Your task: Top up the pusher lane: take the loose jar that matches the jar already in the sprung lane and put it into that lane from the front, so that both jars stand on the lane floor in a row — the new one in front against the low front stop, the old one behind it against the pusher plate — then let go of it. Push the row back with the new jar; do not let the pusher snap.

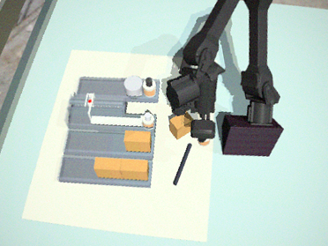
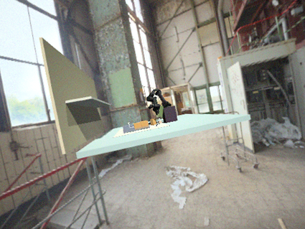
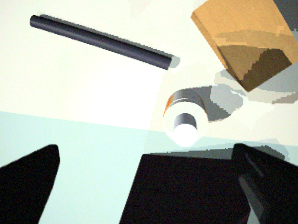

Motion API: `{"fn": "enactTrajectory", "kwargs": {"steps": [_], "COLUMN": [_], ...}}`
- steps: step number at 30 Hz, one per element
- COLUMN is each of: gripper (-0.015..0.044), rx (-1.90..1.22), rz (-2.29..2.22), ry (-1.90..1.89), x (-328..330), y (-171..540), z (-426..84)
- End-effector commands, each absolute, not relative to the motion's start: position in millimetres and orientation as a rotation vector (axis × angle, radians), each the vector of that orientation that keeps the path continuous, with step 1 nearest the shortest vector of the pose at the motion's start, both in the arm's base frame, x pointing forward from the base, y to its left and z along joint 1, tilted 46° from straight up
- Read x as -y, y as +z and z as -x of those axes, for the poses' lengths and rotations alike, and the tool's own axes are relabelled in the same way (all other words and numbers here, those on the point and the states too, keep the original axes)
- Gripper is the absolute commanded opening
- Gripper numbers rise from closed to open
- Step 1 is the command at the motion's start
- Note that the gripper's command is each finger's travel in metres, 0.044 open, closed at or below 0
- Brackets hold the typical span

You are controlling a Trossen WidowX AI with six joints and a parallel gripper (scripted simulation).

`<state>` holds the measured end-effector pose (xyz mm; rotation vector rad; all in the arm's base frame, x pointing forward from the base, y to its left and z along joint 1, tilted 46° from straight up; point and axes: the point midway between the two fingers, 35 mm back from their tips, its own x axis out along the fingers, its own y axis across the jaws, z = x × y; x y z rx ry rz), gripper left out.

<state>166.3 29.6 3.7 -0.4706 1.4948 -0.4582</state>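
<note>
The loose jar, with a white cap and an orange band, stands on the cream mat near the arm's base; in the top view the gripper hides most of it. My gripper is wide open and empty, pointing down above the jar. In the wrist view the jar is beyond the fingertips, right of their middle. The lane jar, also white-topped with an orange band, stands at the front end of the sprung lane. A white pusher bar reaches to it from behind, with a red-dotted upright at its rear.
An orange box and a dark rod lie near the loose jar. The neighbouring lanes hold a black-capped jar, a pale cylinder and several orange boxes. The arm's dark base block is close by.
</note>
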Motion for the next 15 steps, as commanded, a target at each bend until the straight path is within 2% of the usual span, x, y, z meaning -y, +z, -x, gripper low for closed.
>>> {"fn": "enactTrajectory", "kwargs": {"steps": [1, 15], "gripper": [0.0440, 0.0440], "rx": [-1.427, -1.426], "rz": [0.604, 0.604], "ry": [-0.637, -0.637], "x": [-14, -1], "y": [9, -7], "z": [-153, -154]}}
